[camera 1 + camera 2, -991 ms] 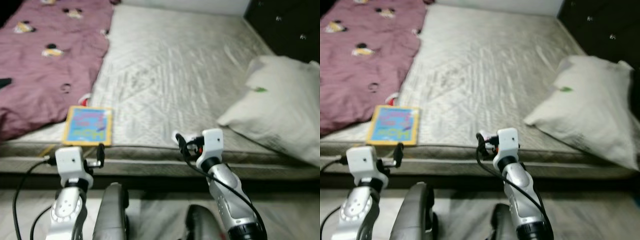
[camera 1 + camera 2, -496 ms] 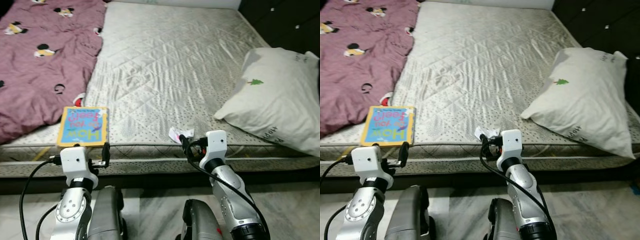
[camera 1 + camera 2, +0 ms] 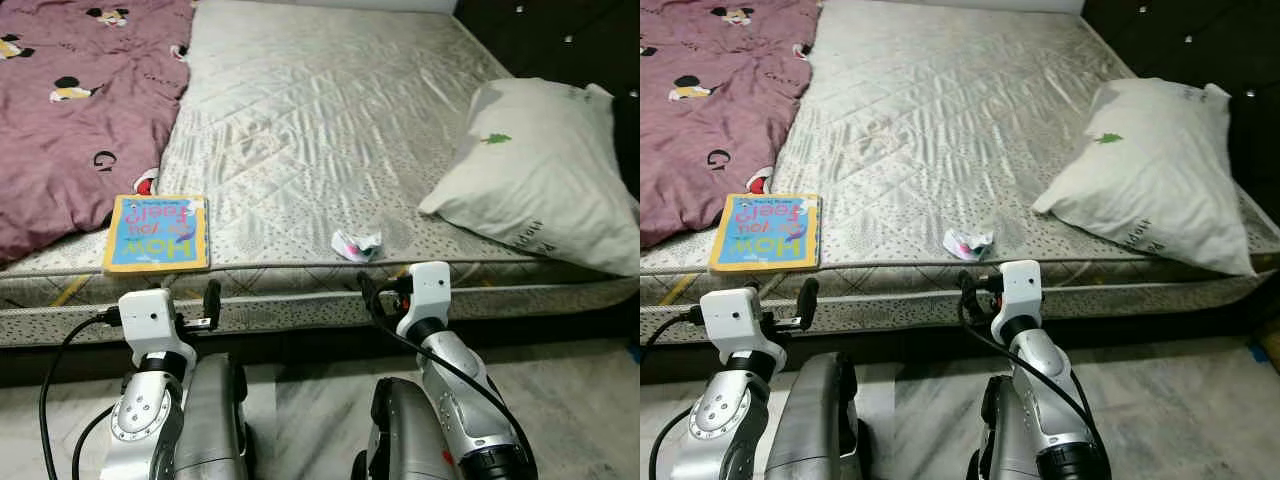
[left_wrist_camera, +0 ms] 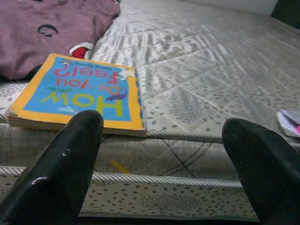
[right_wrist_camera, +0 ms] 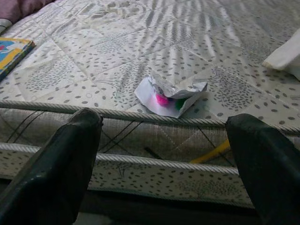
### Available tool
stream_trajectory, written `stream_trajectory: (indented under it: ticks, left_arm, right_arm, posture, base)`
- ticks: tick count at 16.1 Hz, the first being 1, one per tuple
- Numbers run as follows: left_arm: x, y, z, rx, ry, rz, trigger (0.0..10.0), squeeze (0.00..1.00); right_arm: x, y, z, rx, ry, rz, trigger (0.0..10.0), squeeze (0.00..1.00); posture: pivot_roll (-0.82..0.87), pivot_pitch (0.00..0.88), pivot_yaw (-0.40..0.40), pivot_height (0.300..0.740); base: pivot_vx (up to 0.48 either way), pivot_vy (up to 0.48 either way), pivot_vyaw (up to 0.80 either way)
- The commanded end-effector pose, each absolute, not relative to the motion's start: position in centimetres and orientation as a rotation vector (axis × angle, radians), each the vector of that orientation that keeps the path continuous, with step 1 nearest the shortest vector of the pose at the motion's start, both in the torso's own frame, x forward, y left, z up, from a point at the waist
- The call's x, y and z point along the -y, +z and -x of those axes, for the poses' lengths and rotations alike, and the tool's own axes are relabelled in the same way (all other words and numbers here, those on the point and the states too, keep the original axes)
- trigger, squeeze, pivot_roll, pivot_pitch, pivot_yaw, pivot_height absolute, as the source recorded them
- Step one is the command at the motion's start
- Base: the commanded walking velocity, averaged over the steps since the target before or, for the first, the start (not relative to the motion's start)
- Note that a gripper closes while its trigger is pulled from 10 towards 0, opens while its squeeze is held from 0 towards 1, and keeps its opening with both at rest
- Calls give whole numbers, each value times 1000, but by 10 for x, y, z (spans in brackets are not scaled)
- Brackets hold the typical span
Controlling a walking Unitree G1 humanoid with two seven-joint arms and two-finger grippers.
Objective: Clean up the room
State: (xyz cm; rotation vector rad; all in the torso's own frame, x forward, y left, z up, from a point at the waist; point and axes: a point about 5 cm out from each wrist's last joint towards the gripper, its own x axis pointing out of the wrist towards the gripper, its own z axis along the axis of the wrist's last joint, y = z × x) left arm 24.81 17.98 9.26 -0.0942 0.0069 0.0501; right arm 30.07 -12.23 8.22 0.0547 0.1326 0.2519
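Little of the tidying looks done. A flat, glossy picture book (image 3: 157, 233) with a blue cover and yellow border lies at the front edge of the bed (image 3: 300, 120), beside the rumpled maroon blanket (image 3: 70, 110). A crumpled white wrapper (image 3: 356, 243) with pink and green specks sits near the middle of that front edge. A soft white pillow (image 3: 530, 170) rests toward the right edge of the quilted, satiny mattress. The left end effector (image 4: 164, 159) and right end effector (image 5: 164, 159) both hover spread wide and empty just short of the bed's front edge.
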Motion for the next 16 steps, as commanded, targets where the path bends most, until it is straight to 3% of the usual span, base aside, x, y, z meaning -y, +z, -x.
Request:
stream_trajectory:
  ticks: [1,11,16]
  left_arm:
    - [-179,92,-248,-2,52,97,10000,0]
    - [-176,94,-251,21,38,116,10000,0]
    - [-172,92,-251,6,43,129,10000,0]
  right_arm:
    - [124,86,-304,-113,250,-55,10000,0]
    - [122,86,-306,-106,259,-50,10000,0]
    - [122,85,-306,-109,256,-54,10000,0]
  posture:
    - [42,163,-83,534]
    - [41,158,-84,534]
    - [42,153,-79,534]
  base:
    - [398,0,0]
    - [435,0,0]
    - [0,0,0]
